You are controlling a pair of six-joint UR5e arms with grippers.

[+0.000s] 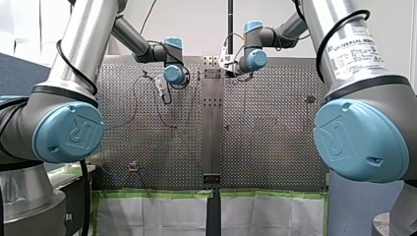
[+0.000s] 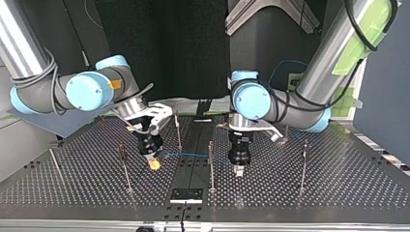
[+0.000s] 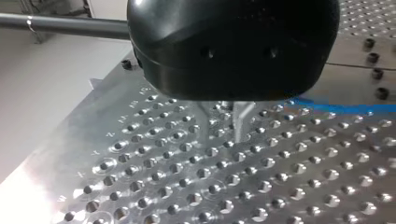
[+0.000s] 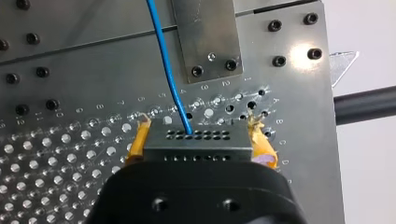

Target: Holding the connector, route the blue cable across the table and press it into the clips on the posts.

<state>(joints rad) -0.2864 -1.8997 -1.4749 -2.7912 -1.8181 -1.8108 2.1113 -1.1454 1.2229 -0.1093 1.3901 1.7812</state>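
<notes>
Connector [image 4: 196, 140] sits clamped in my right gripper [image 4: 201, 141], my left gripper [image 3: 224, 128] narrowly parted & empty, so keep blue cable [image 4: 166, 60] taut & level w/ nearest post [image 2: 211, 162] top.

My left arm [image 1: 74, 44] and my right arm [image 1: 339, 73]: silver tubes, blue joint caps [image 1: 69, 132], black cables [image 1: 322, 49]. White UNIVERSAL ROBOTS label [image 1: 355, 53] on my right arm; yellow pads [image 4: 139, 140] on my right gripper [image 4: 201, 137].

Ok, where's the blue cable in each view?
Front view: too faint to tell.
Top view: blue cable runs from my right pincer toward my left pincer.
Left wrist view: cable beside my left pincer.
Right wrist view: cable leaves the connector, running ahead.
Shared landmark: my right pincer, in top and right wrist views.
</notes>
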